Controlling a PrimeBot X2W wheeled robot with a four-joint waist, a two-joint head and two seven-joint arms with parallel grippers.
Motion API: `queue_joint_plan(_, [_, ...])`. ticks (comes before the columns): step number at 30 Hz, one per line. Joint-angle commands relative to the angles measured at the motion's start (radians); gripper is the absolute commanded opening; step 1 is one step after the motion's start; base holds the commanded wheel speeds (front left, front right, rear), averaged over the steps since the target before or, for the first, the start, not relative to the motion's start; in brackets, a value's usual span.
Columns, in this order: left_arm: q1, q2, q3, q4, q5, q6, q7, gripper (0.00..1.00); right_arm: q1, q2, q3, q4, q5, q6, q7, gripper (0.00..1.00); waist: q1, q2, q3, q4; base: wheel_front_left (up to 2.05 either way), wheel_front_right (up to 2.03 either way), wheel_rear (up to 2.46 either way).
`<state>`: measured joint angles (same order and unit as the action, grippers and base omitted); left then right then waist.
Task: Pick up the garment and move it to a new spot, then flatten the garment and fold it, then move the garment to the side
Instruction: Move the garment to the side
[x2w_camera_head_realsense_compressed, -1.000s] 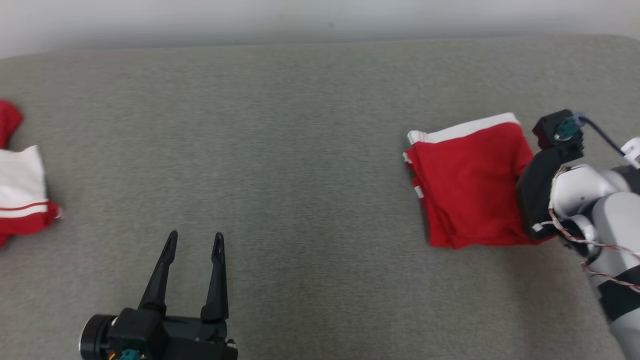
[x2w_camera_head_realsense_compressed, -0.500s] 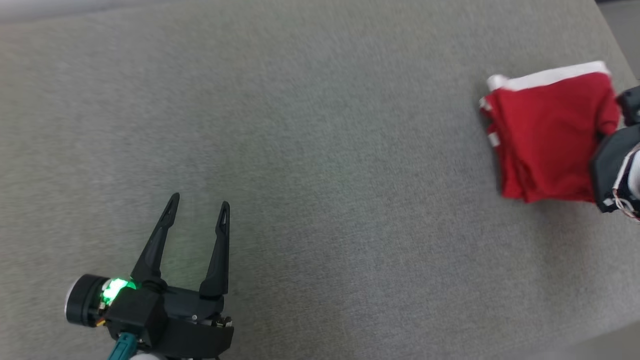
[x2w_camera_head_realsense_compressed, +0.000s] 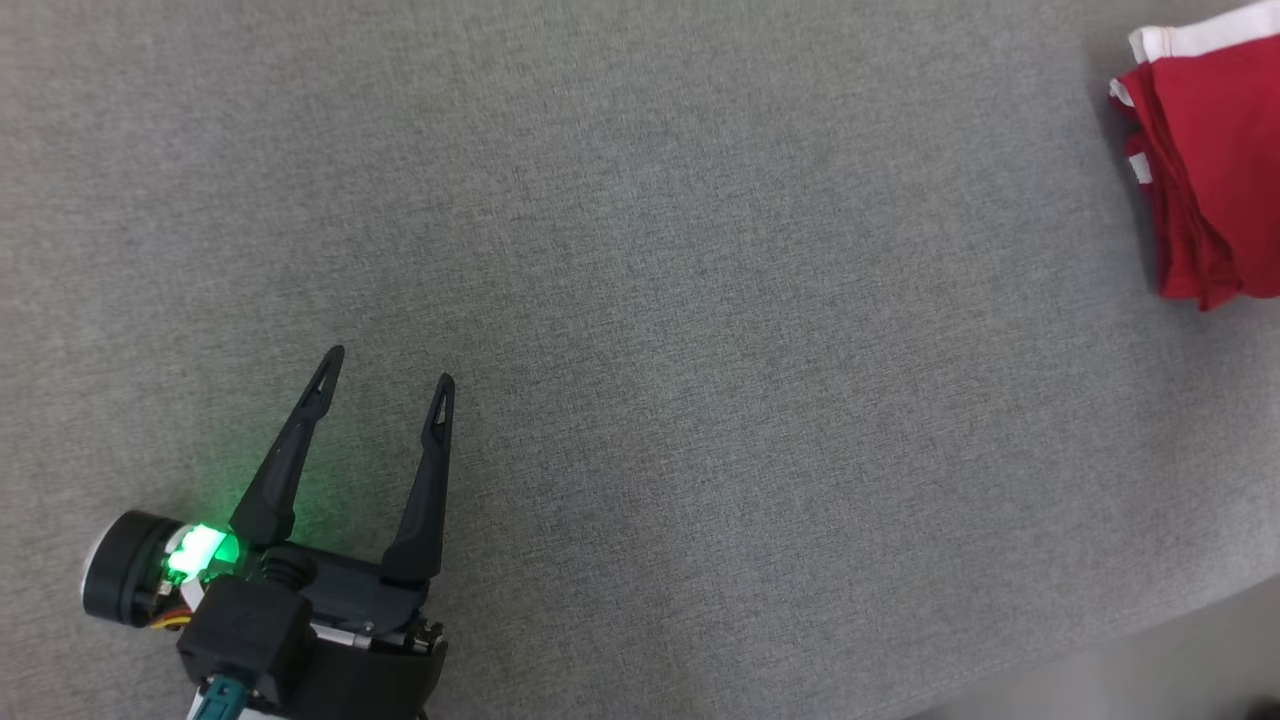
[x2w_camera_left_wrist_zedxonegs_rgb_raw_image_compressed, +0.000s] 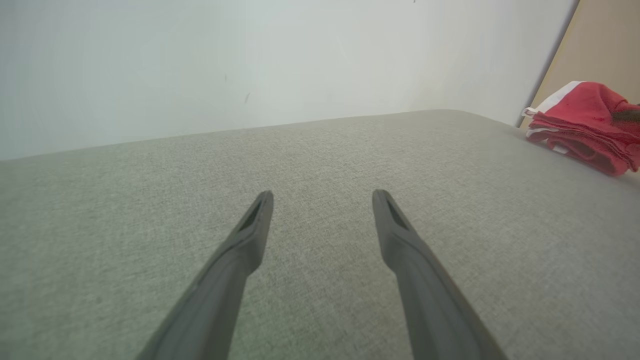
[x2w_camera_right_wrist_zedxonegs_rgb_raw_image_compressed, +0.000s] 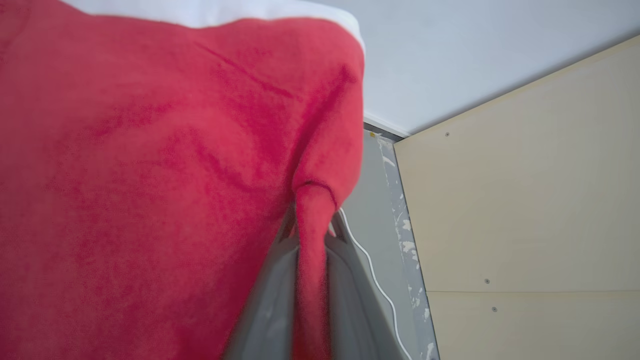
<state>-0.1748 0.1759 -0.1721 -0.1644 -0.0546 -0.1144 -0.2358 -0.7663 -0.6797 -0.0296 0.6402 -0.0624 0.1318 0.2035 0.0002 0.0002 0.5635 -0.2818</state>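
Grey woven fabric covered the worktop (x2w_camera_head_realsense_compressed: 640, 300), which ran back to a plain white wall (x2w_camera_left_wrist_zedxonegs_rgb_raw_image_compressed: 200, 65). A beige wooden panel (x2w_camera_right_wrist_zedxonegs_rgb_raw_image_compressed: 525, 200) stood past its right end, with a thin white cable (x2w_camera_right_wrist_zedxonegs_rgb_raw_image_compressed: 370, 265) trailing down beside it. Nothing lay on the broad stretch of fabric between the two arms.

Against a second earlier, the head camera had swung. The wall and a second red-and-white cloth at the left edge had slid out of frame, and the garment (x2w_camera_head_realsense_compressed: 1215, 150) now sat cut off at the upper right corner. That was a change of view, but the right jaws had also carried the garment further right. The pale right forearm that had shown against the garment's right side was likewise out of frame. A green light (x2w_camera_head_realsense_compressed: 200, 548) on the left wrist, dark before, was lit. The left jaws kept the same wide spread, their fingers (x2w_camera_head_realsense_compressed: 290, 450) low over bare fabric and holding nothing.

The folded red garment (x2w_camera_left_wrist_zedxonegs_rgb_raw_image_compressed: 585, 120), white-banded along its far edge, lay at the worktop's right end, well apart from the left jaws. In the right wrist view, the right jaws were pressed nearly together, their fingers (x2w_camera_right_wrist_zedxonegs_rgb_raw_image_compressed: 270, 300) pinching a narrow fold of the garment (x2w_camera_right_wrist_zedxonegs_rgb_raw_image_compressed: 150, 175) at its right edge.
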Motion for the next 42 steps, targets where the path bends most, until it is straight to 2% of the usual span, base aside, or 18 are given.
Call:
queue_joint_plan(1, [-0.003,0.009,0.002,-0.014,0.005,0.002,0.005,1.0,-0.007,0.027,0.011,0.0,0.011,-0.002,-0.018,0.0,-0.0002,-0.0002,0.022,-0.009,0.0,0.0,0.0])
queue_joint_plan(2, [-0.001,0.012,0.001,-0.021,0.007,0.004,0.007,1.0,-0.011,0.027,0.012,-0.006,-0.004,-0.002,-0.03,0.0,-0.0002,-0.0002,0.025,-0.011,0.0,0.0,0.0])
queue_joint_plan(4, [0.003,0.014,-0.004,-0.034,0.009,0.006,0.015,1.0,-0.012,0.037,0.007,-0.015,-0.04,-0.002,-0.063,0.34,-0.0002,-0.0002,0.03,-0.012,0.0,0.0,0.0])
queue_joint_plan(5, [0.002,0.015,-0.007,-0.036,0.01,0.006,0.018,1.0,-0.016,0.038,0.001,0.0,-0.043,-0.002,-0.085,1.0,-0.0002,-0.0002,0.031,-0.011,0.0,0.0,0.0])
queue_joint_plan(9, [0.003,0.015,-0.013,-0.027,0.003,0.007,0.019,1.0,-0.041,0.054,-0.006,0.059,-0.074,-0.002,-0.159,1.0,-0.0002,-0.0002,0.012,-0.012,0.0,0.0,0.0])
queue_joint_plan(15, [0.013,0.004,-0.023,-0.001,-0.011,0.007,0.008,1.0,-0.049,0.068,-0.008,0.104,-0.107,-0.002,-0.211,1.0,-0.0002,-0.0002,-0.042,-0.01,0.0,0.0,0.0])
queue_joint_plan(22, [0.041,-0.033,-0.038,0.073,-0.036,0.017,-0.02,1.0,0.027,0.115,-0.049,0.076,-0.075,-0.002,-0.286,1.0,-0.0002,-0.0002,-0.171,0.026,0.0,0.0,0.0])
queue_joint_plan(27, [0.085,-0.063,-0.034,0.145,-0.064,0.031,-0.03,1.0,0.174,0.185,-0.097,-0.025,0.004,-0.002,-0.33,1.0,-0.0002,-0.0002,-0.287,0.078,0.0,0.0,0.0])
queue_joint_plan(33, [0.141,-0.097,-0.004,0.19,-0.104,0.043,-0.03,1.0,0.395,0.302,-0.15,-0.234,0.142,-0.002,-0.329,1.0,-0.0002,-0.0002,-0.406,0.144,0.0,0.0,0.0])
queue_joint_plan(37, [0.169,-0.11,0.013,0.229,-0.115,0.051,-0.03,1.0,0.536,0.387,-0.181,-0.379,0.179,-0.002,-0.317,1.0,-0.0002,-0.0002,-0.471,0.185,0.0,0.0,0.0])
queue_joint_plan(42, [0.19,-0.118,0.039,0.274,-0.122,0.066,-0.03,1.0,0.678,0.496,-0.215,-0.5,0.208,-0.002,-0.327,1.0,-0.0002,-0.0002,-0.523,0.24,0.0,0.0,0.0])
